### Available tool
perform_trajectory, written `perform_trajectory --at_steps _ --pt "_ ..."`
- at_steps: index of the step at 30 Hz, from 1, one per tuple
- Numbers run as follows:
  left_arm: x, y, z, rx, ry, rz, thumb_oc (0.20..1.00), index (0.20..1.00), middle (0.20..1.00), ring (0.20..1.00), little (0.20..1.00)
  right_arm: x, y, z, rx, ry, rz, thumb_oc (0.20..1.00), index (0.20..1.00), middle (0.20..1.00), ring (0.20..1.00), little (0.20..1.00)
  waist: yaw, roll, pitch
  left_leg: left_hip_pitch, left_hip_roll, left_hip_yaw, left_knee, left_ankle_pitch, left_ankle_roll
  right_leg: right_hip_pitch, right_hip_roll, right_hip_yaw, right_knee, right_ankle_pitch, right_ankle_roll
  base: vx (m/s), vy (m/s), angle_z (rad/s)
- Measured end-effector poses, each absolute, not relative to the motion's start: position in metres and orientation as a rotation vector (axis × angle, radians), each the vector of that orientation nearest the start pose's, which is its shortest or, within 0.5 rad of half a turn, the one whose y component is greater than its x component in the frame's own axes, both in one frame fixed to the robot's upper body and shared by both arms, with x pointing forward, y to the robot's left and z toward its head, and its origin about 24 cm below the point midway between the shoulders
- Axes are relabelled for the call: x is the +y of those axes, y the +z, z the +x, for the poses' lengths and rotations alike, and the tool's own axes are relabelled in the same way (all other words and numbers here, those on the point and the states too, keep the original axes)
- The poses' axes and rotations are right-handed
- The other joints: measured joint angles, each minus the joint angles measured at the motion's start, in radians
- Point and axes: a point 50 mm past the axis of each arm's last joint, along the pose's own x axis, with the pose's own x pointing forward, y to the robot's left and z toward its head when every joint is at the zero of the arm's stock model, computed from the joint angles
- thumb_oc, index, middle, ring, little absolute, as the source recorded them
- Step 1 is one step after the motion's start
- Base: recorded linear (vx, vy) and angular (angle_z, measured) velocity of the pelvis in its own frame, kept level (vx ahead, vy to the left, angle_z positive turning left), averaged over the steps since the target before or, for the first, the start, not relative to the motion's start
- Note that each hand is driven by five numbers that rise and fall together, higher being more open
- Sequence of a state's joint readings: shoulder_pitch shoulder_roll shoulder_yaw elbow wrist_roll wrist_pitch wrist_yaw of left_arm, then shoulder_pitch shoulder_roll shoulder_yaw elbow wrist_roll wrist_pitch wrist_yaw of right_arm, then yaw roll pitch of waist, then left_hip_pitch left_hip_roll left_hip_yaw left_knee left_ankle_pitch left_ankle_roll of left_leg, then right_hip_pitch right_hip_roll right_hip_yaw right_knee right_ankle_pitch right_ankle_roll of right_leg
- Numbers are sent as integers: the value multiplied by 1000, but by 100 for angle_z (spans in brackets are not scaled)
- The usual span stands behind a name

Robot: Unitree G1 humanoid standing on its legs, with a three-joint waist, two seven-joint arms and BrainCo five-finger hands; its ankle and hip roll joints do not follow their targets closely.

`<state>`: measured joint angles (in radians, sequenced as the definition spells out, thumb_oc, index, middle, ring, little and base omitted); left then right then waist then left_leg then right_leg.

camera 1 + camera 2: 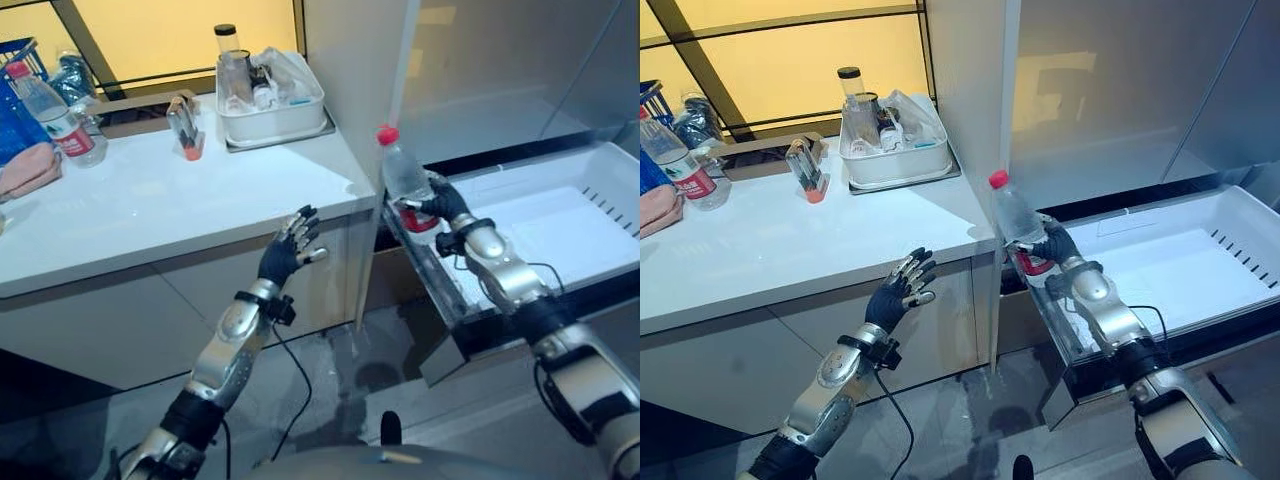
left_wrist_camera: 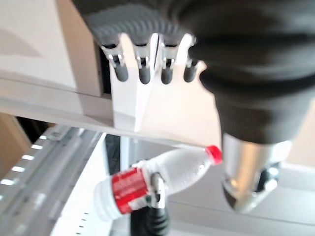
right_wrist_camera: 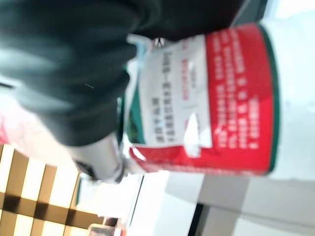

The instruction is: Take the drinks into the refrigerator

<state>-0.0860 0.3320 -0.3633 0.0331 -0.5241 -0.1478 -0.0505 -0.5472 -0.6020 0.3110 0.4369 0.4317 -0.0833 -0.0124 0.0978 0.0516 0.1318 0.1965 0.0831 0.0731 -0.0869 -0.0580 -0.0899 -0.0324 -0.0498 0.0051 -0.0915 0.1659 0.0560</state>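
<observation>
A clear water bottle (image 1: 404, 176) with a red cap and red label stands upright over the left back corner of the pulled-out white refrigerator drawer (image 1: 560, 215). My right hand (image 1: 441, 205) is shut on its lower part; the label (image 3: 216, 98) shows close up in the right wrist view. My left hand (image 1: 290, 250) hangs open in front of the counter edge, fingers straight, holding nothing. The held bottle (image 2: 157, 179) also appears in the left wrist view. A second red-capped bottle (image 1: 48, 110) stands at the far left of the white counter (image 1: 150, 210).
A white tub (image 1: 270, 100) of containers sits on a tray at the counter's back right. A small orange-based item (image 1: 186, 128) stands mid-counter, a pink cloth (image 1: 28, 170) and blue pack at far left. The refrigerator's tall white side panel (image 1: 350, 70) rises between counter and drawer.
</observation>
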Motion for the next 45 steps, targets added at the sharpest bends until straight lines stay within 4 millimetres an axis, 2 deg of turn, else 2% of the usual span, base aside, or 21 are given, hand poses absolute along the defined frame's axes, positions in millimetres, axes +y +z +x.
perform_trajectory --at_steps 4,10,11,16,17,21,26,30,35,41,45 --pt "125 48 251 -30 -388 -195 1000 1000 1000 1000 1000 -236 133 345 -135 36 -222 200 200 200 200 200 -6 11 14 -4 -1 2 0 -3 4 -5 0 1 0 -1 2 0 0 0" --pt "128 48 249 -31 -410 -180 1000 1000 1000 1000 1000 -279 144 330 -150 -72 -292 200 200 200 200 200 -7 13 18 -19 -1 -2 0 1 1 -17 -1 0 0 -1 1 -1 -2 3" --pt "129 49 249 -34 -415 -170 1000 1000 1000 1000 1000 -291 145 326 -138 -102 -321 200 200 200 200 200 -8 13 26 -19 -3 -2 0 0 3 -18 -2 0 0 -1 2 0 0 0" --pt "138 51 248 -40 -447 -79 1000 1000 1000 1000 1000 -331 134 317 -31 -232 -413 200 200 200 200 200 -31 9 47 -33 -6 1 0 -1 7 -33 -5 1 0 -5 10 -12 -2 -2" --pt "138 53 247 -48 -459 -71 1000 1000 1000 1000 1000 -343 125 313 25 -270 -446 200 200 200 200 200 -33 12 49 -36 -6 3 0 0 6 -37 -4 4 0 -1 5 -17 -3 -7" --pt "137 57 247 -70 -482 -65 1000 1000 1000 1000 1000 -360 119 309 106 -320 -533 200 200 200 200 200 -36 18 75 -36 -8 7 0 0 6 -42 -4 13 0 3 6 -41 -2 -6" --pt "137 57 247 -72 -492 -60 1000 1000 1000 1000 1000 -364 119 313 162 -321 -652 200 200 200 200 200 -31 9 96 -53 -10 8 1 0 6 -56 -6 14 0 6 7 -85 -4 1" --pt "137 59 247 -82 -510 -37 1000 1000 1000 1000 1000 -358 119 329 218 -301 -767 200 200 200 200 200 -26 -7 117 -109 -16 4 22 1 7 -96 -13 12 1 18 6 -102 -4 2" --pt "126 62 250 -96 -548 -33 1000 1000 1000 1000 1000 -349 137 350 246 -285 -926 200 200 200 200 200 -25 -12 184 -158 -22 -16 46 3 7 -128 -22 -2 1 28 3 -75 14 9" --pt "122 68 254 -121 -550 -20 1000 1000 1000 1000 1000 -346 143 355 254 -286 -984 200 200 200 200 200 -7 -15 227 -211 -21 -30 52 10 1 -171 -24 -17 1 32 0 -72 6 8" --pt "117 81 263 -176 -555 21 1000 1000 1000 1000 1000 -343 145 363 307 -270 -1154 200 200 200 200 200 0 -15 254 -244 -18 -52 64 12 -4 -190 -25 -37 2 35 -3 -49 -3 13"
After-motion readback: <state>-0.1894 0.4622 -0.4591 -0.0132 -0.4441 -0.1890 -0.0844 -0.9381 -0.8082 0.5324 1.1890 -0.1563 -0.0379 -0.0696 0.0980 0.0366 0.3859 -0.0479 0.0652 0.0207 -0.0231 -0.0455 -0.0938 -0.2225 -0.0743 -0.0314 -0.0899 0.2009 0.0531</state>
